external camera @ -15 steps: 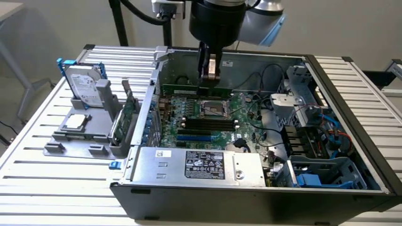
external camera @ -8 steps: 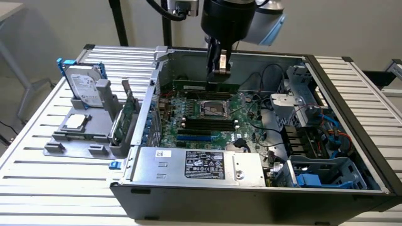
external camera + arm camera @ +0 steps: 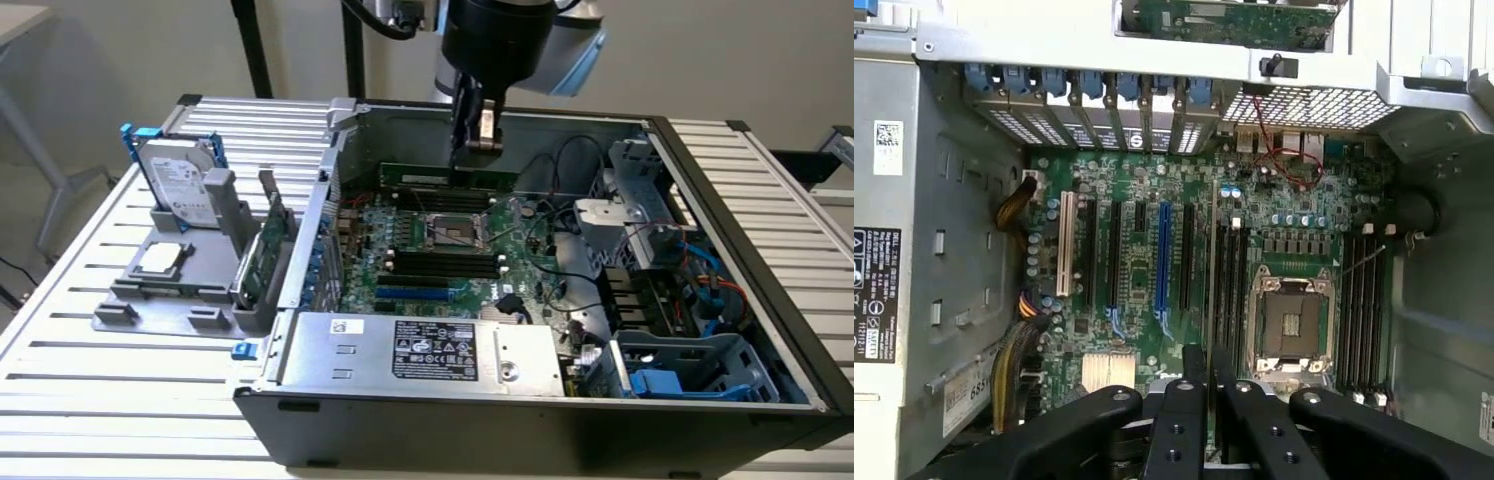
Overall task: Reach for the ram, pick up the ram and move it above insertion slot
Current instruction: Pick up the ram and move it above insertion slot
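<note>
My gripper [image 3: 478,150] hangs inside the open computer case [image 3: 747,230], shut on the ram [image 3: 447,178]. The ram is a long green stick held level by its top edge, above the motherboard [image 3: 447,250]. In the wrist view the black fingers [image 3: 1176,430] close on the ram [image 3: 1211,260], seen edge-on as a thin line. That line runs parallel to, and right beside, the black insertion slots [image 3: 1231,270] next to the CPU socket [image 3: 1292,325]. In the exterior view those slots [image 3: 434,262] lie nearer the front than the socket [image 3: 454,228].
A grey power supply [image 3: 414,350] fills the case's front. A drive cage [image 3: 641,190], cables and a blue part [image 3: 661,385] crowd the exterior view's right. Outside the case a grey holder [image 3: 160,290] carries a hard drive [image 3: 180,180] and a wider green card [image 3: 274,240].
</note>
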